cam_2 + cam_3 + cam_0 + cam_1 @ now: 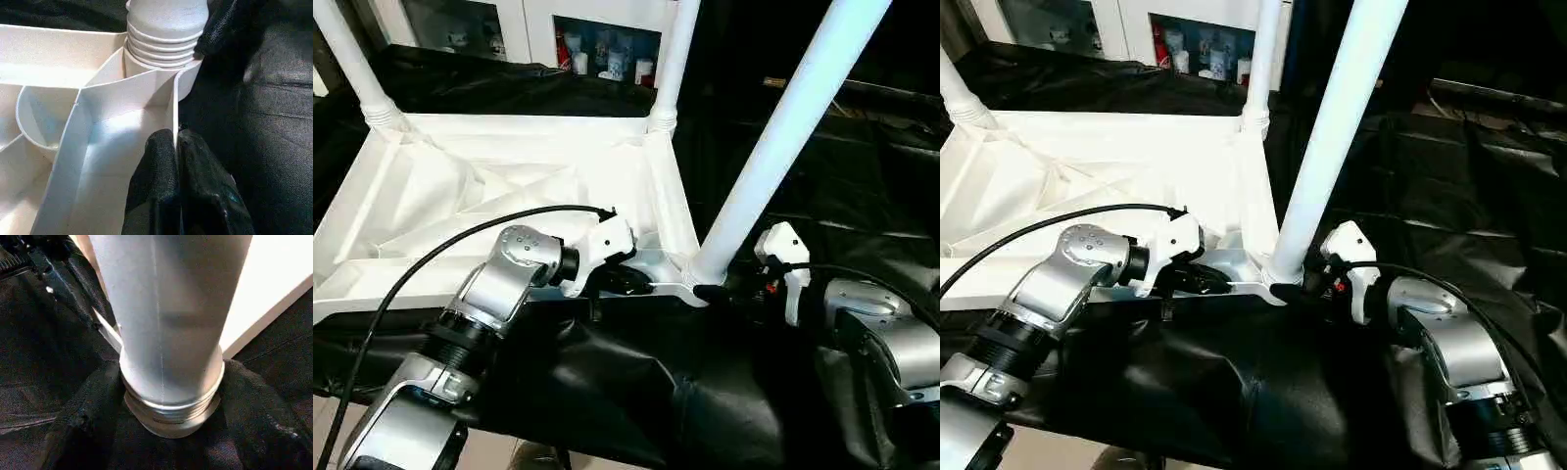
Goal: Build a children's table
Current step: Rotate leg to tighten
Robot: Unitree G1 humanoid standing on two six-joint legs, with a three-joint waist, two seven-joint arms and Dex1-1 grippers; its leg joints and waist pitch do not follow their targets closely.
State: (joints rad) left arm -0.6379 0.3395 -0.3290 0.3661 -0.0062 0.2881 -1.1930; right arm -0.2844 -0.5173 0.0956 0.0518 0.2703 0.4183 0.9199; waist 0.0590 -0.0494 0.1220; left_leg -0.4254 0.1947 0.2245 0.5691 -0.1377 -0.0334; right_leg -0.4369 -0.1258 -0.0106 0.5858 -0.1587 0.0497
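Observation:
The white tabletop [460, 196] lies upside down on black cloth, ribbed underside up. Two white legs stand in its far corner sockets, one at the far left [352, 59] and one at the far right [675, 49]. A third leg [783, 127] leans out of the near right corner socket, its threaded end [166, 29] at the socket mouth. My left gripper [641, 284] is shut on the tabletop's near rim beside that corner, its fingers [156, 171] pinching the thin wall. My right gripper [710, 291] is shut around the base of the third leg [166, 308], a finger [88, 406] on each side.
Black cloth [862, 176] covers the work surface and drapes over its near edge. A white cabinet [607, 49] with small items on its shelves stands behind the tabletop. A black cable [431, 255] loops over my left forearm.

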